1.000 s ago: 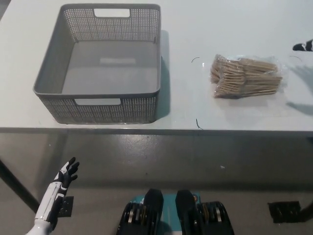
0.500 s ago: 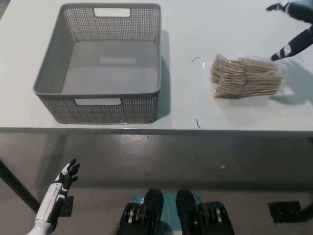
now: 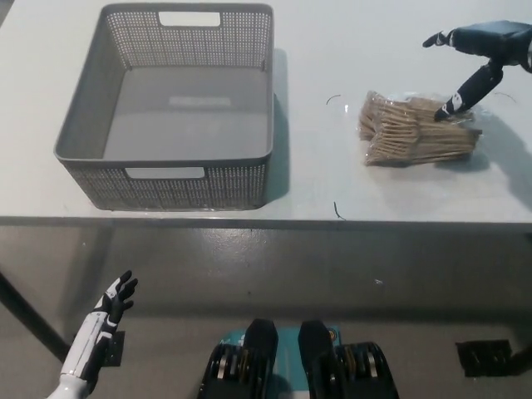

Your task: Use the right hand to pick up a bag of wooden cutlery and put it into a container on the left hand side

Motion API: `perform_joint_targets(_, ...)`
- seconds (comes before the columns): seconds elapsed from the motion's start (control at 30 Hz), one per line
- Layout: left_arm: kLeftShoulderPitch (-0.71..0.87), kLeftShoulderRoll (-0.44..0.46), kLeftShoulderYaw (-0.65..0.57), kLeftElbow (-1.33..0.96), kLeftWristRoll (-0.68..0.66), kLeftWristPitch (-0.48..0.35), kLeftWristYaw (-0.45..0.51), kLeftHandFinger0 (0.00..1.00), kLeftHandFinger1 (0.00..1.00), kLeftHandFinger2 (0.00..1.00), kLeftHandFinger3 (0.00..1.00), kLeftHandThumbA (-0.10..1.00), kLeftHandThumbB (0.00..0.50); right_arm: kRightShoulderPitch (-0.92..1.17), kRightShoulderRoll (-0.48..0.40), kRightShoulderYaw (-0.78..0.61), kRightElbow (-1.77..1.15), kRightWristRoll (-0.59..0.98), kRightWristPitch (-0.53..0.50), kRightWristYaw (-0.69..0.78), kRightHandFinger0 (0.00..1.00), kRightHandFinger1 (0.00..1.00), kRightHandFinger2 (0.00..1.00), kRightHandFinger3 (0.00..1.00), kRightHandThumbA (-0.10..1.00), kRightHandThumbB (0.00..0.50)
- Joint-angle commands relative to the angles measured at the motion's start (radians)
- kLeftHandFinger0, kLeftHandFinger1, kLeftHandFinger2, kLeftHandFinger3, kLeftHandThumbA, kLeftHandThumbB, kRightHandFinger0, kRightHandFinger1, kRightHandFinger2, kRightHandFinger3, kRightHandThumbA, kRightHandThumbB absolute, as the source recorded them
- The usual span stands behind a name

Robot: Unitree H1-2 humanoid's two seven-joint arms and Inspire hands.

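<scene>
Closing in over the last 0.5 s, the black right hand (image 3: 482, 48) has swung from the picture's edge toward the basket. It now hangs over the bag of wooden cutlery (image 3: 418, 130), spread wide and holding nothing. 1 fingertip (image 3: 450, 105) is still well above the bag, over its back right part.

The bag lies flat on the white table (image 3: 332, 50), well to the right of the grey perforated basket (image 3: 165, 160), and it has not shifted. For a good grasp, the hand probably needs to centre over the bundle rather than its back right part. It should then come down astride both long sides and close on the sticks themselves, since loose film would likely slip.

The bag is clear, crinkled plastic packed with pale wooden pieces lying roughly parallel, pointing away from the basket. The white left hand (image 3: 114, 301) rests below and left of the basket, under the table's edge, fingers apart and empty.
</scene>
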Motion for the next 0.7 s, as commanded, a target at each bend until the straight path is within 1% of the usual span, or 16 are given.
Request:
perform_joint_targets(0.0,0.006,0.023,-0.012,-0.026,0.013,-0.038,-0.003,1.0,1.0,1.0,1.0,1.0,0.351,-0.081,0.007,0.002,0.023,-0.04,-0.029,0.002,1.0,1.0,1.0,1.0,1.0,0.43)
perform_joint_targets(0.03,0.001,0.023,-0.015,-0.016,0.008,-0.038,-0.003,1.0,1.0,1.0,1.0,1.0,0.344,-0.088,0.012,0.005,0.045,-0.046,-0.04,-0.002,1.0,1.0,1.0,1.0,1.0,0.457)
perform_joint_targets(0.1,0.0,0.025,-0.019,-0.015,0.012,-0.038,0.002,1.0,1.0,1.0,1.0,1.0,0.342,-0.094,0.017,0.009,0.064,-0.053,-0.053,-0.007,1.0,1.0,1.0,1.0,1.0,0.464)
perform_joint_targets(0.17,0.006,0.026,-0.016,-0.023,0.006,-0.038,-0.003,1.0,1.0,1.0,1.0,1.0,0.346,-0.102,0.025,0.014,0.084,-0.059,-0.06,-0.008,1.0,1.0,1.0,1.0,1.0,0.486)
perform_joint_targets(0.33,0.01,0.025,-0.021,-0.029,0.011,-0.038,0.0,1.0,1.0,1.0,1.0,1.0,0.337,-0.108,0.027,0.024,0.097,-0.075,-0.048,0.011,1.0,1.0,1.0,1.0,1.0,0.498)
perform_joint_targets(0.47,0.009,0.024,-0.026,-0.023,0.009,-0.038,0.006,1.0,1.0,1.0,1.0,1.0,0.333,-0.117,0.035,0.028,0.134,-0.081,-0.074,-0.001,1.0,1.0,1.0,1.0,1.0,0.496)
perform_joint_targets(0.53,0.013,0.023,-0.028,-0.025,0.008,-0.038,0.002,1.0,1.0,1.0,1.0,1.0,0.342,-0.122,0.039,0.031,0.149,-0.087,-0.084,-0.006,1.0,1.0,1.0,1.0,1.0,0.499)
perform_joint_targets(0.6,0.011,0.024,-0.031,-0.025,0.008,-0.038,0.005,1.0,1.0,1.0,1.0,1.0,0.33,-0.126,0.044,0.035,0.164,-0.092,-0.087,-0.008,1.0,1.0,1.0,1.0,1.0,0.5)
perform_joint_targets(0.67,0.012,0.024,-0.034,-0.023,0.008,-0.038,0.006,1.0,1.0,1.0,1.0,1.0,0.332,-0.122,0.045,0.035,0.17,-0.095,-0.085,-0.007,1.0,1.0,1.0,1.0,1.0,0.5)
